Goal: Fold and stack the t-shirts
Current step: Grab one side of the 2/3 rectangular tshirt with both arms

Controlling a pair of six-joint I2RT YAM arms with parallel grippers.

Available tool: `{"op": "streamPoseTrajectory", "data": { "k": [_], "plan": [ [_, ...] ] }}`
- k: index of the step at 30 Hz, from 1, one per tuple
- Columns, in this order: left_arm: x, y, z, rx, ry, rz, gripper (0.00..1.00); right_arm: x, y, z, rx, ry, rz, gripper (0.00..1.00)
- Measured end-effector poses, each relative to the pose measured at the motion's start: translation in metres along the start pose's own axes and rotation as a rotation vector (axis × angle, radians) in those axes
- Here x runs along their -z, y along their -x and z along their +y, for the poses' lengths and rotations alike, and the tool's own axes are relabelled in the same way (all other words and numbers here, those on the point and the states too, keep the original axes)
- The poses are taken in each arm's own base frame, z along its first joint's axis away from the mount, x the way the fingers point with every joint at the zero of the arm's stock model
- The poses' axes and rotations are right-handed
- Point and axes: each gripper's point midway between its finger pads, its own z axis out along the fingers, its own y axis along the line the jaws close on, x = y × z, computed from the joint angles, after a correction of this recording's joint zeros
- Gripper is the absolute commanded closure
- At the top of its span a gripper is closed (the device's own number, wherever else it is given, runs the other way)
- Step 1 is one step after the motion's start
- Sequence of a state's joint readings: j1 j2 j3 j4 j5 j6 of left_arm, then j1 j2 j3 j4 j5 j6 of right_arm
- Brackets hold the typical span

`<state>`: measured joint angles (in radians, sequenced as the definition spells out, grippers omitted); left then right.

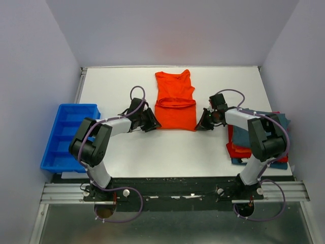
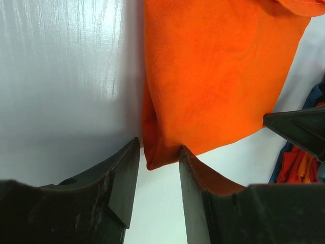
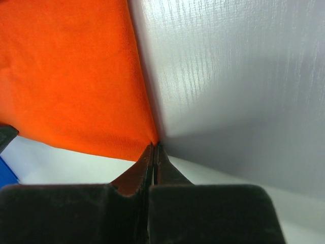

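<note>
The bright orange-red t-shirt (image 1: 175,101) lies partly folded at the middle back of the white table, its lower half doubled over. My left gripper (image 1: 154,121) is open at the shirt's near left corner; in the left wrist view that corner (image 2: 157,152) sits between the spread jaws of the gripper (image 2: 159,145). My right gripper (image 1: 199,123) is at the near right corner. In the right wrist view it (image 3: 154,145) is shut, its tips pinching the shirt's corner (image 3: 71,76). A stack of folded shirts (image 1: 237,148), red, teal and blue, lies at the right edge, partly under my right arm.
A rigid blue plastic bin (image 1: 66,134) with compartments stands off the table's left edge. The folded stack also shows at the right of the left wrist view (image 2: 297,162). White walls enclose the table at back and sides.
</note>
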<state>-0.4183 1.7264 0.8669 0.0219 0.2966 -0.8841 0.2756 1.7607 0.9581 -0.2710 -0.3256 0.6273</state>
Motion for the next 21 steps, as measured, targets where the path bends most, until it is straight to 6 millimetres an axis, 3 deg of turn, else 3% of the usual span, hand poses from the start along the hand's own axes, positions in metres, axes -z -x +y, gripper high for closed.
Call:
{"op": "streamPoseTrajectory", "data": {
  "k": [6, 9, 11, 16, 21],
  "plan": [
    [-0.004, -0.002, 0.002, 0.010, 0.000, 0.007, 0.69, 0.000, 0.000, 0.000, 0.000, 0.000, -0.001, 0.99],
    [-0.009, -0.002, 0.003, 0.028, -0.005, 0.011, 0.84, 0.000, 0.000, 0.000, 0.000, 0.001, 0.000, 0.99],
    [-0.011, -0.003, 0.002, 0.033, -0.011, 0.012, 0.99, 0.000, -0.001, 0.000, 0.001, 0.002, 0.001, 0.99],
    [-0.011, -0.002, -0.001, 0.038, -0.024, 0.013, 1.00, 0.007, -0.002, 0.003, 0.005, 0.012, -0.005, 0.99],
    [0.010, 0.006, -0.012, 0.002, -0.013, -0.013, 1.00, 0.034, 0.007, 0.020, 0.034, 0.039, -0.045, 0.99]
  ]
}}
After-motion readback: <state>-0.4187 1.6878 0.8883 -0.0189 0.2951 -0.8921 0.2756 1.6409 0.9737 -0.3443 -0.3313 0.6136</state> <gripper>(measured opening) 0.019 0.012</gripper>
